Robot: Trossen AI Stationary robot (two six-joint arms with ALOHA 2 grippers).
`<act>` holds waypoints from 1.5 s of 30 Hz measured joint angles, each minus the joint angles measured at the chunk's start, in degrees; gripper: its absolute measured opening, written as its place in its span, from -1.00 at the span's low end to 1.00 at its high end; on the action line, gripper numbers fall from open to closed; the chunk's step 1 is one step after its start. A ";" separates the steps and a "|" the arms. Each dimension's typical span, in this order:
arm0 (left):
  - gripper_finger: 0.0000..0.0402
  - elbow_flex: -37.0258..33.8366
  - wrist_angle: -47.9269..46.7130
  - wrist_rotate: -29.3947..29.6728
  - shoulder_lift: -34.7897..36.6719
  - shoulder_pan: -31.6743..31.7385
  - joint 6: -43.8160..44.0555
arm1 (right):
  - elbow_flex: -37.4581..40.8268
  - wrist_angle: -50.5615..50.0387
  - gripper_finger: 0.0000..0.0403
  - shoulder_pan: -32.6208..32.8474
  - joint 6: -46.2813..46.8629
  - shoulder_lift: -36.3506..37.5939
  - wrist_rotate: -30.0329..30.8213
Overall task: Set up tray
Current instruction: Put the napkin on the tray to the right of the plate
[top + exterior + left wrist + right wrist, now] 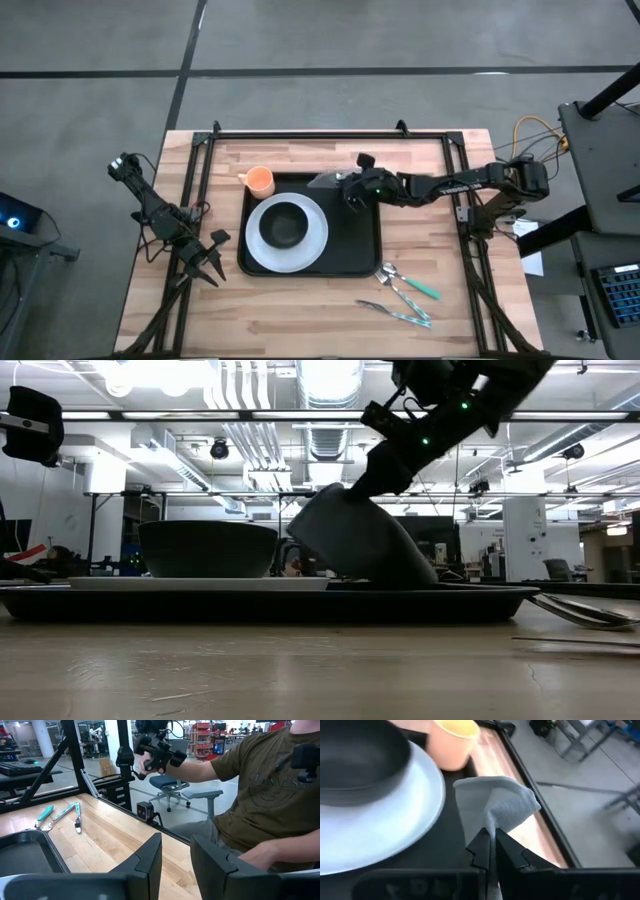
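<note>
Tray [360,245]: black, flat, low-rimmed, centred on wooden surface [300,320]; carries white plate [310,250] with black bowl [285,225]. Step in hand: right gripper [492,851], pinched shut on grey cloth [492,807], placing it on tray's far right. Next, likely: lower, release. Left gripper [175,857] parked, parted, empty.

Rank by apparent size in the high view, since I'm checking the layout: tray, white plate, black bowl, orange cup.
1. tray
2. white plate
3. black bowl
4. orange cup
All lie at table level, so the order is clear.
</note>
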State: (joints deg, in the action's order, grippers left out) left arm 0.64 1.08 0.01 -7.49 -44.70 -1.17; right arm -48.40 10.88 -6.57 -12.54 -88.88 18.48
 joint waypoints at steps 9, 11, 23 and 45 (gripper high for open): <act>-0.58 0.00 0.00 0.02 0.00 0.02 0.00 | 14.28 21.77 -0.96 1.92 -0.17 0.63 -4.32; -0.58 0.00 0.00 0.00 0.02 0.00 0.00 | 17.34 26.59 -0.96 2.63 -0.90 1.38 -4.51; -0.58 0.00 -0.02 0.02 0.00 0.01 0.00 | 26.65 37.55 -0.96 4.90 3.29 2.16 -12.98; -0.58 0.00 0.00 0.00 0.00 0.02 0.00 | 26.21 28.58 -0.89 6.23 12.44 2.73 -20.02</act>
State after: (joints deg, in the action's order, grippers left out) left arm 0.64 1.08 0.01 -7.49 -44.69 -1.17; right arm -22.19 39.46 -0.34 -0.09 -86.15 -1.54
